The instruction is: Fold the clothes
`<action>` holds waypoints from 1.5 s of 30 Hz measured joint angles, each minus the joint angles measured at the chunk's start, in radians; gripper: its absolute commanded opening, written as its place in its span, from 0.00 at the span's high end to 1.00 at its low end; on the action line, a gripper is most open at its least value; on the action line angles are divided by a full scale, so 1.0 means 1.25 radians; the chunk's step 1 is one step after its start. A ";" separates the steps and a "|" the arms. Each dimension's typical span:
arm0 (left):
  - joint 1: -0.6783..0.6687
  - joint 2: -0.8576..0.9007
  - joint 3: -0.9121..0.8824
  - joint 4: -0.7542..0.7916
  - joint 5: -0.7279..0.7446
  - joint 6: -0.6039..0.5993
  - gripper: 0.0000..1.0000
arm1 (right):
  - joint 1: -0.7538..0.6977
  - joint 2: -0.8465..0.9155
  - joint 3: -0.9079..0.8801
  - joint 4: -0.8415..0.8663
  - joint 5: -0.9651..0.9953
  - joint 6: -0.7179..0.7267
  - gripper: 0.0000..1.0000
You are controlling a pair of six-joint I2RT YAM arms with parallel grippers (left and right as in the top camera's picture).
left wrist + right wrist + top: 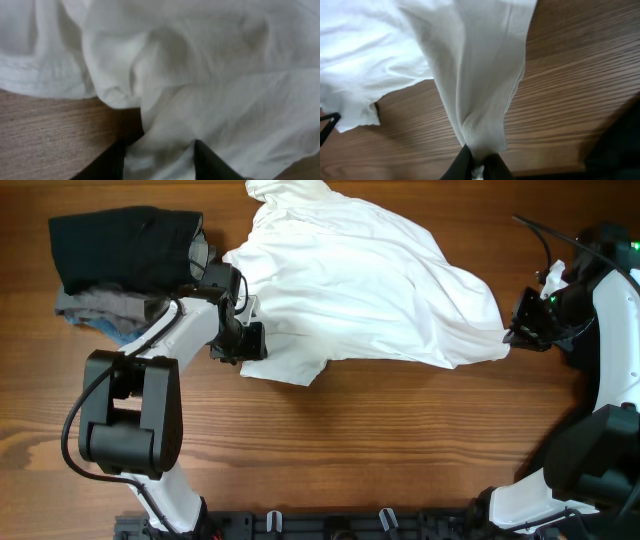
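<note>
- Location: the white T-shirt [370, 280] lies crumpled across the upper middle of the table [400, 440], stretched between both arms. A folded stack [120, 250] of black, grey and blue pieces sits at the far left, just beside the left arm.
- Left gripper [240, 345]: jaws still closing around a loose bunch of cloth at the shirt's left edge. The wrist view shows fabric filling the gap, but it is not gripped yet.
- Right gripper [522, 328]: pinched tight on a thin gather at the shirt's right edge, with cloth running taut from it.
- Risk: the right hold is narrow, so a hard pull apart could slip the hem out and drop that side.
- Risk: the left bunch probably takes in more than one layer, so spreading may leave the shirt twisted rather than flat.
- Risk: the left arm works near the stack, and a sweep that way could knock it over.
- Risk: uneven lifting would drag the wrinkled middle along the table.
</note>
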 measured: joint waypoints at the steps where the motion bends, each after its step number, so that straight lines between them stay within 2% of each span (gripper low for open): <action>1: 0.001 0.000 -0.003 -0.015 -0.006 -0.001 0.96 | 0.000 0.000 0.000 0.001 0.007 0.000 0.90; 4: 0.011 -0.003 -0.010 -0.168 -0.099 -0.067 0.96 | 0.000 0.000 0.000 0.005 0.027 0.002 0.89; 5: 0.048 -0.012 -0.011 -0.234 -0.150 -0.108 0.96 | 0.000 0.000 0.000 0.004 0.045 0.007 0.88; 7: 0.124 -0.049 -0.011 -0.272 -0.183 -0.136 0.96 | 0.000 0.000 0.000 0.004 0.076 0.025 0.87; 10: 0.271 -0.210 -0.011 -0.340 -0.205 -0.148 0.96 | 0.000 0.000 0.000 -0.023 0.097 0.052 0.87; 14: 0.327 -0.352 -0.011 -0.370 -0.207 -0.147 0.96 | 0.000 0.000 -0.055 -0.063 0.104 0.058 0.85; 16: 0.366 -0.409 -0.011 -0.370 -0.207 -0.148 0.96 | 0.000 0.000 -0.125 -0.069 0.107 0.062 0.55; 17: 0.382 -0.428 -0.011 -0.373 -0.208 -0.148 0.96 | 0.000 -0.002 -0.150 -0.057 0.110 0.061 0.51; 20: 0.419 -0.462 -0.011 -0.386 -0.211 -0.148 0.96 | 0.000 -0.003 -0.215 0.002 0.117 0.064 0.45; 23: 0.421 -0.465 -0.011 -0.387 -0.210 -0.148 0.96 | -0.008 -0.005 -0.190 0.125 0.102 0.056 0.34; 28: 0.421 -0.465 -0.011 -0.387 -0.211 -0.148 0.96 | -0.004 -0.005 -0.188 0.456 0.005 0.000 0.33; 31: 0.421 -0.465 -0.011 -0.390 -0.211 -0.148 0.96 | 0.008 -0.006 -0.238 0.573 -0.012 0.000 0.33; 35: 0.421 -0.465 -0.011 -0.389 -0.211 -0.148 0.96 | 0.012 0.042 -0.279 0.630 -0.022 0.001 0.31; 38: 0.421 -0.465 -0.011 -0.390 -0.211 -0.148 0.96 | 0.023 0.158 -0.281 0.654 -0.040 -0.015 0.37; 40: 0.421 -0.465 -0.011 -0.390 -0.211 -0.148 0.96 | 0.029 0.192 -0.274 0.662 -0.114 -0.058 0.76; 41: 0.421 -0.465 -0.011 -0.390 -0.211 -0.148 0.96 | 0.039 0.202 -0.273 0.664 -0.143 -0.074 0.89; 45: 0.421 -0.465 -0.011 -0.390 -0.211 -0.148 0.96 | 0.057 0.212 -0.247 0.657 -0.184 -0.082 0.96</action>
